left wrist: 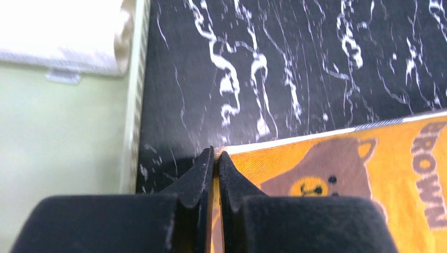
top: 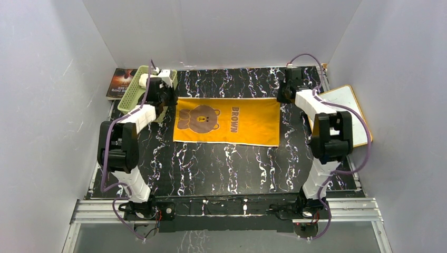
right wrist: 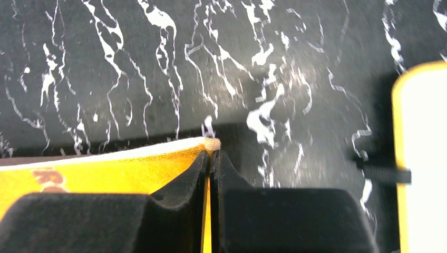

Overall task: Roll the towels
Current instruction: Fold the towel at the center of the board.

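The brown-and-yellow towel, orange with a brown bear and the word BROWN, is held spread between my grippers, its far edge lifted above the black marbled mat. My left gripper is shut on its far left corner, as the left wrist view shows, with the towel to the right of the fingers. My right gripper is shut on the far right corner, with the towel to the left of the fingers. The cream-white towel lies rolled in the green basket.
The green basket's rim stands just left of my left gripper. A white board with a wooden frame lies right of my right arm and shows in the right wrist view. A dark book sits left of the basket. Grey walls enclose the mat.
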### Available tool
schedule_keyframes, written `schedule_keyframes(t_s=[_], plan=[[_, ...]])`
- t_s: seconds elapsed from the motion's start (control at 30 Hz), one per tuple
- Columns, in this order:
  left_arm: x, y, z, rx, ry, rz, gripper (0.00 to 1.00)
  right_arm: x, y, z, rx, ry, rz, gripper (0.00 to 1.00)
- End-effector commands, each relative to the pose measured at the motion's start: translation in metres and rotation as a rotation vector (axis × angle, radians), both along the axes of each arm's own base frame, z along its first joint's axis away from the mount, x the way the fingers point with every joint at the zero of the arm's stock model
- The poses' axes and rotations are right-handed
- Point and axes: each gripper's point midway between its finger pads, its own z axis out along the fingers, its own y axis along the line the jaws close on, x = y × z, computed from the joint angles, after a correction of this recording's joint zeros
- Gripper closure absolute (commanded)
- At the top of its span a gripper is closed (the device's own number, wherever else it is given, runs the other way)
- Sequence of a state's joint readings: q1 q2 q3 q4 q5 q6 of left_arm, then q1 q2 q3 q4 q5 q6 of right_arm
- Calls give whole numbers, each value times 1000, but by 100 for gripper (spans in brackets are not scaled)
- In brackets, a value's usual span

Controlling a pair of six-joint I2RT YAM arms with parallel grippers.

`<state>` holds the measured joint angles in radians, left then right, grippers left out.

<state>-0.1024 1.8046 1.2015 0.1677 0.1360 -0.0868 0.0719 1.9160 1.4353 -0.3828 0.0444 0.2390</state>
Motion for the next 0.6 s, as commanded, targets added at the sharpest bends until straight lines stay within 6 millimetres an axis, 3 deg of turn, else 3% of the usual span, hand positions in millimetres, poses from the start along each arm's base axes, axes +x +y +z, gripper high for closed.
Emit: schedule_keyframes(t_s=[0.0, 0.13, 0.27, 0.57], plan=[[-24, -7, 27, -59, -147, -51, 100, -17, -12, 58, 31, -148, -94, 100], [-47, -8, 23, -98, -183, -53, 100, -53, -4, 61, 110, -168, -106, 100], [-63, -5, 18, -109, -174, -36, 100, -94, -1, 47, 155, -156, -123, 100], [-91, 0, -1, -161, -139, 32, 100, -153, 2, 20, 193, -99, -122, 100]])
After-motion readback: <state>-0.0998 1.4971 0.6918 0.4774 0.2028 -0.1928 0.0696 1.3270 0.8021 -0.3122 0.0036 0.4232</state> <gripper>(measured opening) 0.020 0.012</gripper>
